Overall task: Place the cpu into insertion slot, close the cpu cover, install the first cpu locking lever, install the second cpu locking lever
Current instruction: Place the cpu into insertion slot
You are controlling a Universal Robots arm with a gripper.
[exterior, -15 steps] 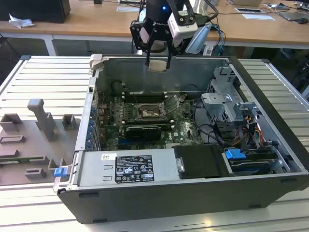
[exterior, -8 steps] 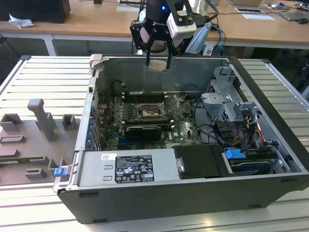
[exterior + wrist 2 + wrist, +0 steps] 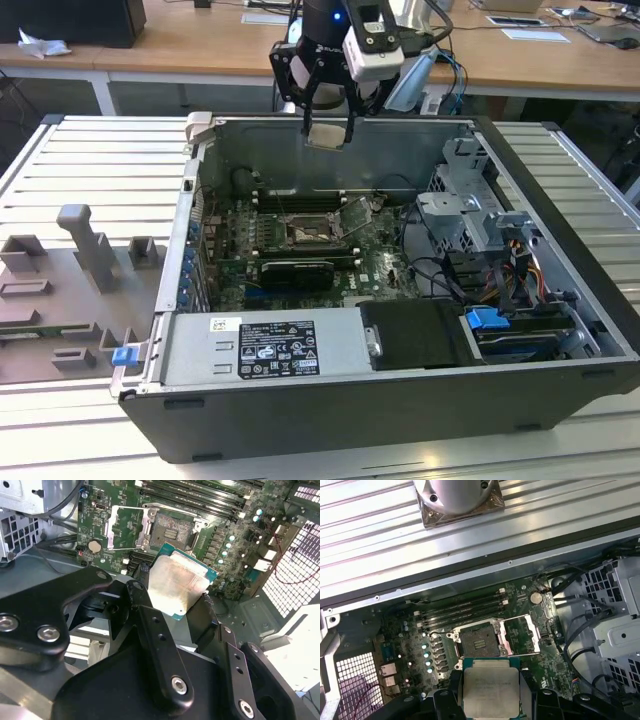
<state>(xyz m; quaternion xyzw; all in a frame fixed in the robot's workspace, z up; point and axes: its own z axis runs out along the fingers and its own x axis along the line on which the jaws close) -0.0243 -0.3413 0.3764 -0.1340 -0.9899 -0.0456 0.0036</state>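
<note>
My gripper [image 3: 326, 128] hangs above the back wall of the open computer case, shut on the cpu [image 3: 326, 136]. In both wrist views the cpu [image 3: 175, 582] [image 3: 490, 687] is a pale silvery square with a green edge, pinched between the black fingers [image 3: 142, 597]. Below it on the green board lies the insertion slot [image 3: 312, 233] [image 3: 172, 530] [image 3: 479, 641], dark-centred and uncovered. The cpu cover [image 3: 353, 214] [image 3: 127, 527] [image 3: 522, 635] is swung open beside the slot. The cpu is well above the slot and not touching it.
Long memory slots [image 3: 298, 200] run behind the socket, and a black graphics card [image 3: 295, 272] lies in front of it. A power supply [image 3: 265, 345] fills the case front. Drive cage and cables [image 3: 470, 215] are at the exterior view's right; a grey fixture tray [image 3: 70, 290] sits outside at its left.
</note>
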